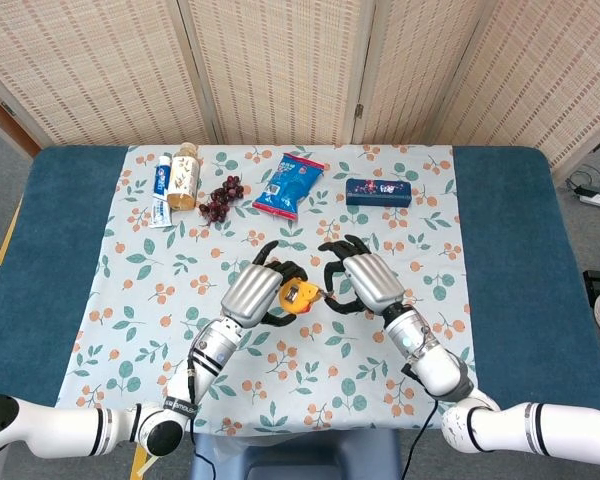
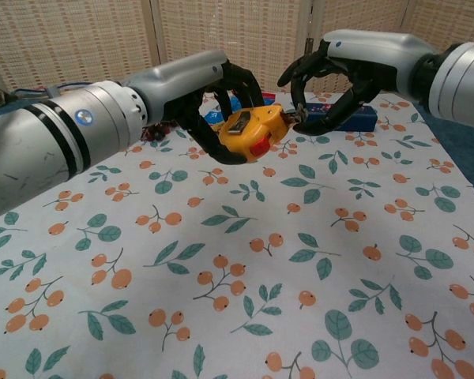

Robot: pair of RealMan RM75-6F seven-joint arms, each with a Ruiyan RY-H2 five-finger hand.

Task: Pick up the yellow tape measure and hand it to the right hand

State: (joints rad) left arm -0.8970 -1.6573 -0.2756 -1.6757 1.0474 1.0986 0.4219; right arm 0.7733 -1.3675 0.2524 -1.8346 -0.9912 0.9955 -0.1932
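Handover midway: tape lifted, not yet passed.

The left hand point(image 2: 209, 95) grips the yellow tape point(image 2: 250, 133) above the cloth point(image 2: 237, 260), fingers curled around it. Just beside it, the right hand point(image 2: 332, 79) is closing with fingers bent, fingertips point(image 2: 299, 116) at the tape's end; contact can't be judged. Taking hold and releasing remain. Farther back lie a blue box point(image 1: 378, 191) and snack packet point(image 1: 289, 184), writing unreadable.
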